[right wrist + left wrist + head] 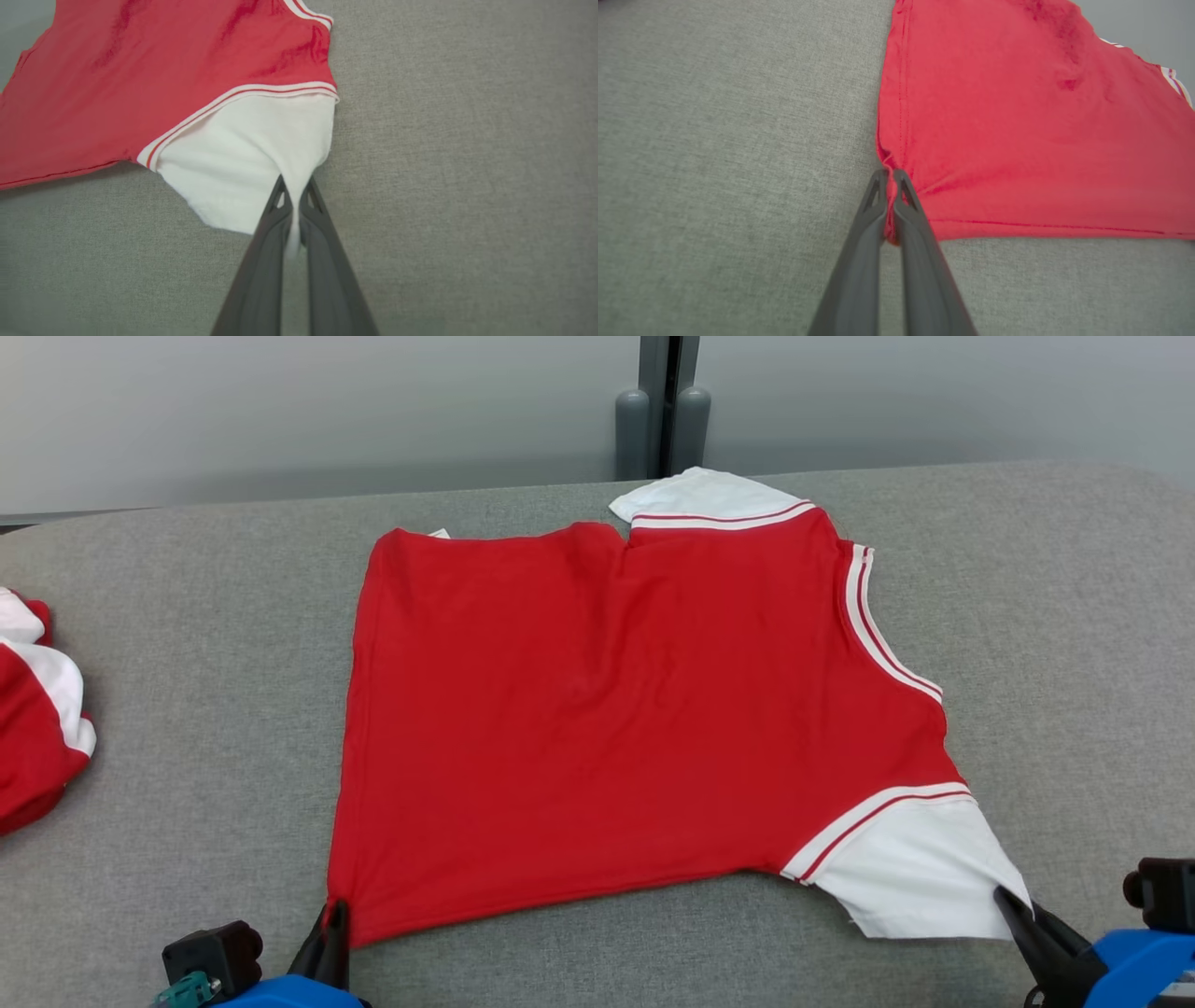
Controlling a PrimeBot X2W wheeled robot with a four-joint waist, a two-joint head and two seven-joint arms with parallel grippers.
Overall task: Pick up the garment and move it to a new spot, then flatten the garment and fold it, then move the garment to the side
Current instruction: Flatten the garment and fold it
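Observation:
A red garment (597, 709) with white sleeves and striped trim lies spread flat on the grey padded table (187, 709), neck opening toward the right. My left gripper (334, 917) is shut on its near left hem corner, and in the left wrist view red cloth (1017, 116) is pinched between the two dark fingers (873, 200). My right gripper (1013, 907) is shut on the edge of the near white sleeve (920, 873). In the right wrist view the white sleeve (243, 158) is drawn into a point between the fingers (308, 205).
A second red and white garment (37, 709) lies crumpled at the table's left edge. Behind the table stands a pale wall with a dark vertical post (663, 401). Bare grey table surface surrounds the spread garment on the left, right and near sides.

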